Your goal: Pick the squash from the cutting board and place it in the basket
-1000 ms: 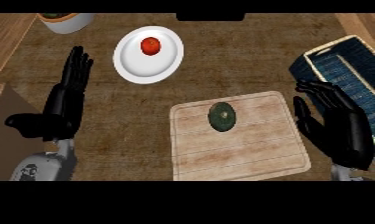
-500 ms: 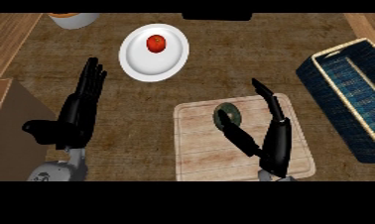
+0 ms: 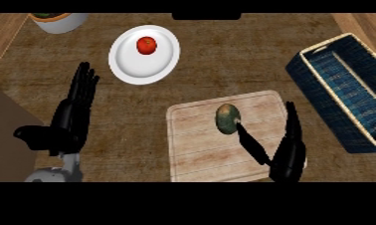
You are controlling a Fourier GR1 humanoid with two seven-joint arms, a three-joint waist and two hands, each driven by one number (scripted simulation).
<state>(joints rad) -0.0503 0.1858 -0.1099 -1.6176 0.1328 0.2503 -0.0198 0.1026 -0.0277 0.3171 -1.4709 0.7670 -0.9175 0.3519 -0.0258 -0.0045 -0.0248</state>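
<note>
A dark green squash [image 3: 228, 118] lies on the pale wooden cutting board [image 3: 198, 154], near its upper middle. My right hand [image 3: 288, 157] is over the board's right part, open, its thumb stretched up-left so that the tip reaches the squash's lower right edge and its fingers pointing up along the board's right side. The dark blue woven basket [image 3: 323, 79] stands at the right edge of the counter. My left hand [image 3: 70, 117] rests open at the left, fingers up, away from the board.
A white plate [image 3: 131, 67] with a red tomato [image 3: 146, 45] sits up and left of the board. A pale bowl [image 3: 60, 21] stands at the top left corner. Bare wooden counter lies between board and basket.
My right hand has moved left from beside the basket onto the board, its thumb now reaching the squash. The view has shifted, so the board and the plate show slightly further left. The squash stays on the board.
</note>
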